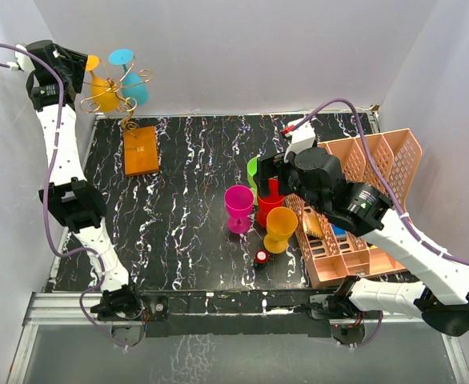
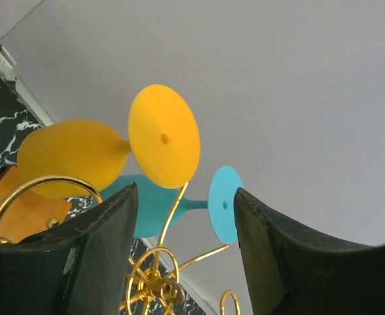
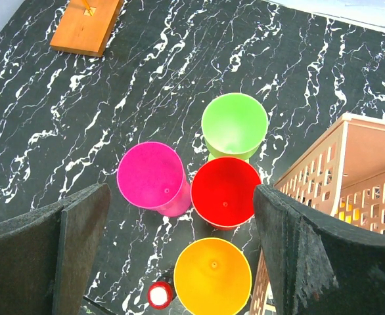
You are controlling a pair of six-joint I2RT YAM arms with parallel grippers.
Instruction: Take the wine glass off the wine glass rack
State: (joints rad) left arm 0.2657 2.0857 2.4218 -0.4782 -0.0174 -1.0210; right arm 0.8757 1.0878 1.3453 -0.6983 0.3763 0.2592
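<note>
**Hanging glasses on rack, both grippers open and empty**

Top view: the wine glass rack (image 1: 125, 100) stood at the upper left of the frame. Its gold wire tree rose from an orange-brown block base (image 1: 141, 150) set on the black marbled table (image 1: 186, 184). Two stemmed glasses hung in the curled wire arms, side by side: a yellow-orange glass (image 1: 102, 92) on the left and a teal glass (image 1: 136, 88) on the right. Both had their foot discs toward the top edge of the frame. Could not tell whether the two bowls touched.

Left gripper (image 2: 184, 190): fingers partly open, with nothing between them. In the left wrist view, the yellow-orange foot disc sat in the centre of the frame, above the gap. The teal foot disc sat lower right, close to the right-hand finger. No contact with either glass was seen. The wire spiral showed at the bottom centre.

Right gripper (image 3: 182, 190): fingers spread wide, holding nothing, hovering over four upright cups at centre frame. These were a green cup (image 3: 234, 125) uppermost, a magenta cup (image 3: 151, 174) at left, a red cup (image 3: 224, 190) in the middle and an orange cup (image 3: 212, 275) lowest. A small red-capped item (image 3: 158, 295) lay beside the orange cup. The salmon lattice basket (image 3: 350, 170) filled the right edge.
</note>
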